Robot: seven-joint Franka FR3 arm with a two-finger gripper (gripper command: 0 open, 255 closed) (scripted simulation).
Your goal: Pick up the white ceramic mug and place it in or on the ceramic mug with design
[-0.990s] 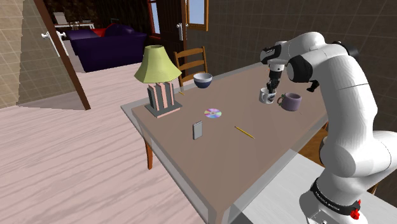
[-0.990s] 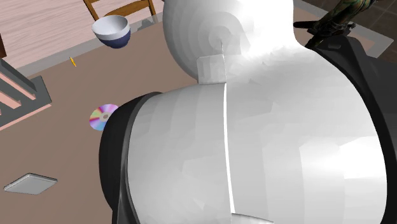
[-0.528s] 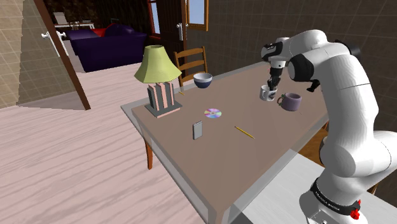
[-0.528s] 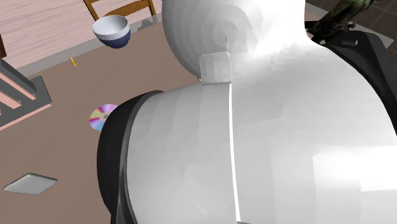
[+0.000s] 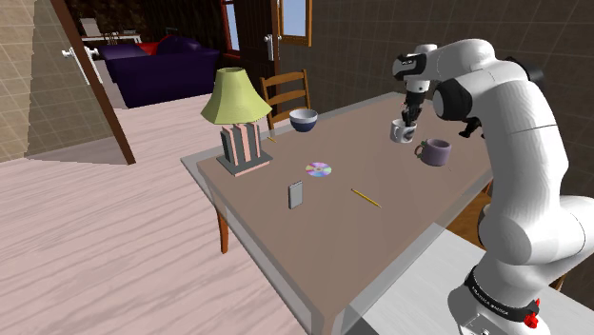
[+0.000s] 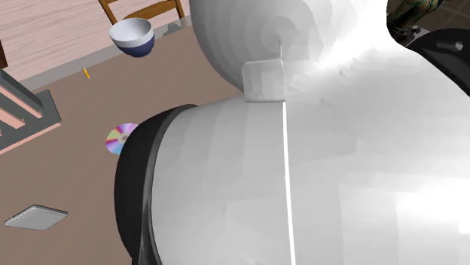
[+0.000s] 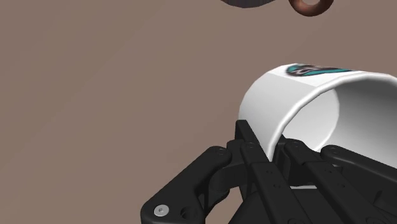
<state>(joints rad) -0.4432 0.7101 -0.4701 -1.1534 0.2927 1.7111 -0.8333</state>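
The white mug [image 5: 401, 132] is clamped at its rim between the fingers [image 7: 249, 141] and is now raised clear of the counter [image 5: 333, 224], higher than a second ago. The purple mug [image 5: 436, 151] is left standing just beside it, lower down. The lift is still under way, and the carry across remains to be made.

A furnished home is shown. A brown dining table [image 5: 333, 228] is set on a pale plank floor [image 5: 114, 257], with a wooden chair [image 5: 286, 90] drawn up at its far side. A striped table lamp [image 5: 235, 109] with a green shade, a blue-and-white bowl [image 5: 304, 119], a disc [image 5: 319, 169] and a pencil [image 5: 366, 197] are laid out on it. Beyond an open wooden door [image 5: 103, 105], a purple sofa [image 5: 157, 71] is seen in an adjoining room. A framed window [image 5: 295, 17] is set in the dark wall behind.
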